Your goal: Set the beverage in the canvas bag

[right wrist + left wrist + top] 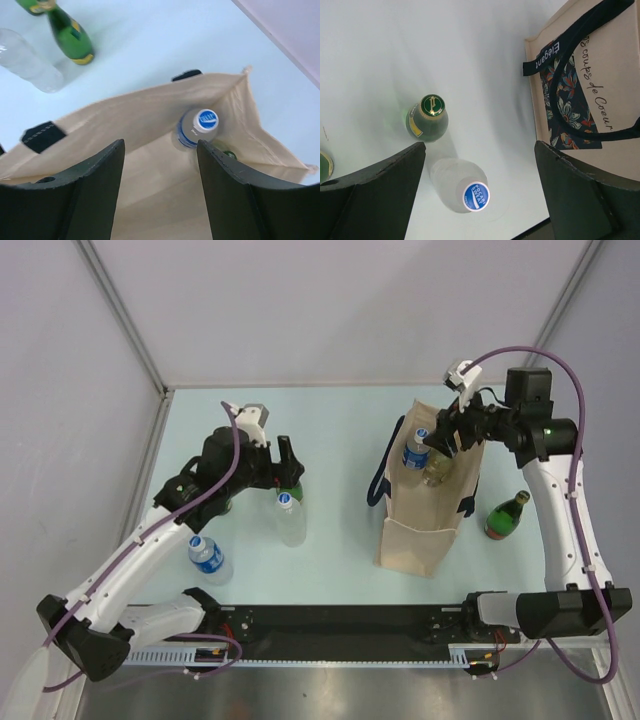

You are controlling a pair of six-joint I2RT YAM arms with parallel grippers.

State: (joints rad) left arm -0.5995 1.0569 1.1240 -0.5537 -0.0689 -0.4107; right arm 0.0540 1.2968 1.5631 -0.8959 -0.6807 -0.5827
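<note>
The beige canvas bag with navy handles stands upright right of centre. Inside it are a blue-capped water bottle and a yellowish bottle. My right gripper hangs over the bag's mouth. In the right wrist view it is open and empty, with the blue-capped bottle and a green cap below inside the bag. My left gripper is open above a clear blue-capped bottle, beside a green bottle. It touches neither.
A green glass bottle stands on the table right of the bag. Another labelled water bottle stands near the left arm. The clear bottle and green bottle stand close together under the left gripper. Walls enclose the table.
</note>
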